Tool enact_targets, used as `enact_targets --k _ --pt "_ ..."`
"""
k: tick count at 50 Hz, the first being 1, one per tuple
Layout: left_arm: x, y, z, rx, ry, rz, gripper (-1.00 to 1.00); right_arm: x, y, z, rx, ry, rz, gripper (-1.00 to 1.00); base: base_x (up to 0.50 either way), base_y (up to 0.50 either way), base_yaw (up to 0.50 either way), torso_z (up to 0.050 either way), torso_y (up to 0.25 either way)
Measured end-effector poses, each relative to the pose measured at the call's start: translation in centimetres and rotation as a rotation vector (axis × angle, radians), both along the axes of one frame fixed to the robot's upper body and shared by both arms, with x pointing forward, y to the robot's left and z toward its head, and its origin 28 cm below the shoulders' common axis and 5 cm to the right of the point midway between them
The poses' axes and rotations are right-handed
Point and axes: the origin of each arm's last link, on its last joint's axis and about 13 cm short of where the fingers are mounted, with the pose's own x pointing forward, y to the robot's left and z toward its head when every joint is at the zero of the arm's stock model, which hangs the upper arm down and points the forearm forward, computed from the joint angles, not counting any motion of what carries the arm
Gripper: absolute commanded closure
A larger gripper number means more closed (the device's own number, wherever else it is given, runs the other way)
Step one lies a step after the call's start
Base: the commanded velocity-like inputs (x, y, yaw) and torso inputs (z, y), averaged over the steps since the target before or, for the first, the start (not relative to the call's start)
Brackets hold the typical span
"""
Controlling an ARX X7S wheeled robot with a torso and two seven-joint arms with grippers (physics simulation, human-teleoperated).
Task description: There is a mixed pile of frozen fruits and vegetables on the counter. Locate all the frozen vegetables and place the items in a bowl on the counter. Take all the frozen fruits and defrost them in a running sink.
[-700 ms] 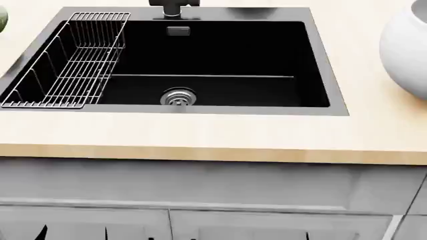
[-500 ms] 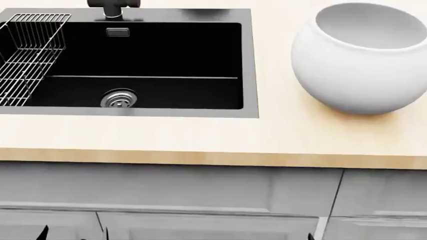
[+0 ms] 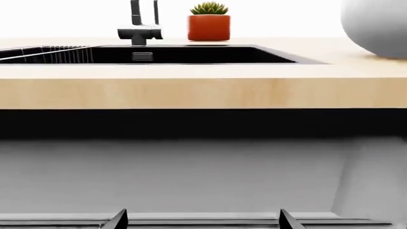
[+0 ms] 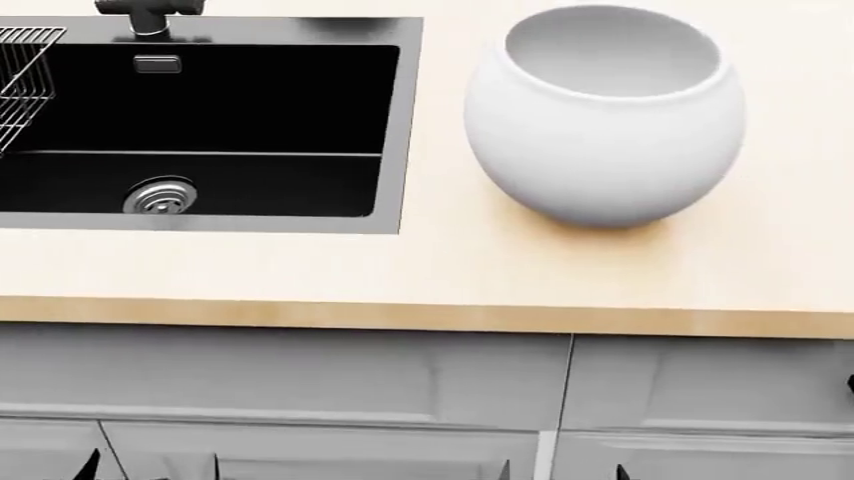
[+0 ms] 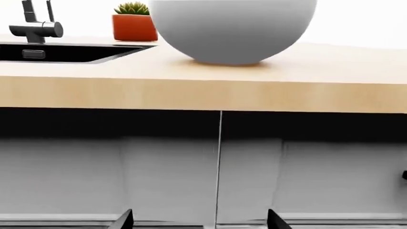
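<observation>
The white bowl (image 4: 607, 115) stands empty on the beige counter (image 4: 441, 270), right of the black sink (image 4: 200, 130). The sink's steel drain (image 4: 160, 196) shows, and no water runs from the faucet (image 3: 140, 28). Both grippers hang low in front of the grey cabinet doors, below the counter's front edge. My left gripper (image 3: 203, 220) is open with nothing between its tips, below the sink. My right gripper (image 5: 200, 220) is open and empty too, below the bowl (image 5: 232, 28). The mixed pile and the frozen fruits are out of view.
An orange plant pot (image 3: 208, 24) stands at the back of the counter behind the sink. A wire rack (image 4: 20, 70) sits in the sink's left part. Grey cabinet fronts (image 4: 334, 380) with a door seam run under the counter.
The head view has swung to the right: the sink slid toward the left edge and the bowl came fully into view. The gripper tips stay at the bottom.
</observation>
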Motion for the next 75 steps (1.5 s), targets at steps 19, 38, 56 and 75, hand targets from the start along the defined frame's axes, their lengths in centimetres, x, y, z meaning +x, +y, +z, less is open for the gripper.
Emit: enact_targets --k 19,38,56,75 --pt "0.0 -0.2 0.1 0.008 -0.020 -0.034 -1.00 0.0 -0.1 0.0 -0.016 0.001 -0.006 -1.00 0.00 -0.34 0.00 0.025 0.000" --pt "-0.1 -0.1 0.2 0.013 -0.032 -0.046 -1.00 0.0 0.0 0.0 -0.033 -0.001 -0.008 -1.00 0.00 0.00 0.00 0.050 0.000" --pt "0.4 -0.2 0.8 0.007 0.009 -0.043 -1.00 0.4 0.0 0.9 -0.026 0.015 -0.002 -1.00 0.00 0.00 0.00 0.028 0.000" --pt "1.6 0.7 8.6 0.017 -0.001 -0.050 -1.00 1.7 -2.1 10.9 -0.035 -0.058 0.018 -1.00 0.00 0.00 0.00 0.000 0.000"
